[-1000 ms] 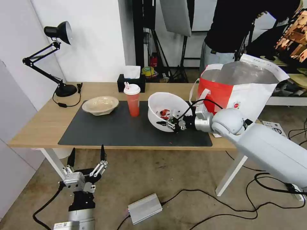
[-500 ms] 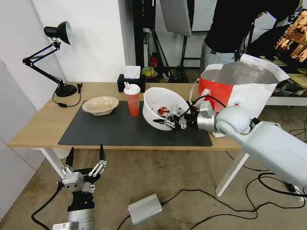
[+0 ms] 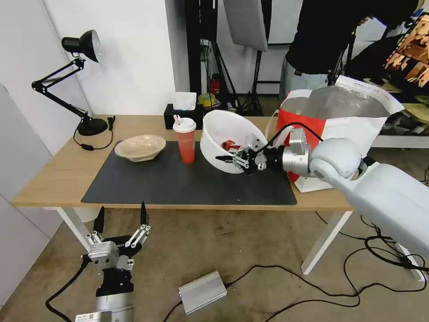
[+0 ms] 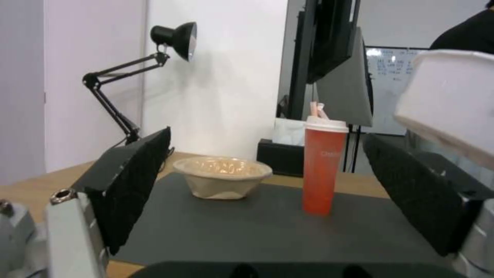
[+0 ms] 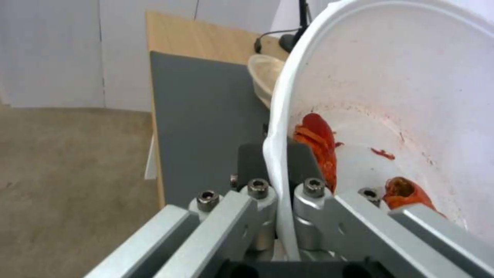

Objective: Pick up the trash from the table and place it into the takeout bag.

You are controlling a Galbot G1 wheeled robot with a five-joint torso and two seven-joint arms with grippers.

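Observation:
My right gripper (image 3: 233, 160) is shut on the rim of the white bowl (image 3: 223, 134), which hangs tilted above the mat, red scraps (image 5: 316, 143) lying inside. Its rim (image 5: 275, 154) runs between the two closed fingers. The red cup (image 3: 185, 141) with a white lid stands on the dark mat just left of the bowl. Farther left rests the beige pulp bowl (image 3: 140, 147). The takeout bag (image 3: 339, 129) stands open at the table's right end, behind my right arm. My left gripper (image 3: 120, 226) is held open in front of the table's front edge, above table height, facing the cup (image 4: 322, 166) and pulp bowl (image 4: 222, 181).
A black desk lamp (image 3: 76, 80) stands at the table's (image 3: 58, 174) back left, a black tissue box (image 3: 183, 114) behind the cup. A person stands behind the bag. Cables and a silver box (image 3: 202, 291) lie on the floor.
My right gripper has lifted the white bowl off the mat and carried it up and toward the back, tilting it more. The left arm has stayed put.

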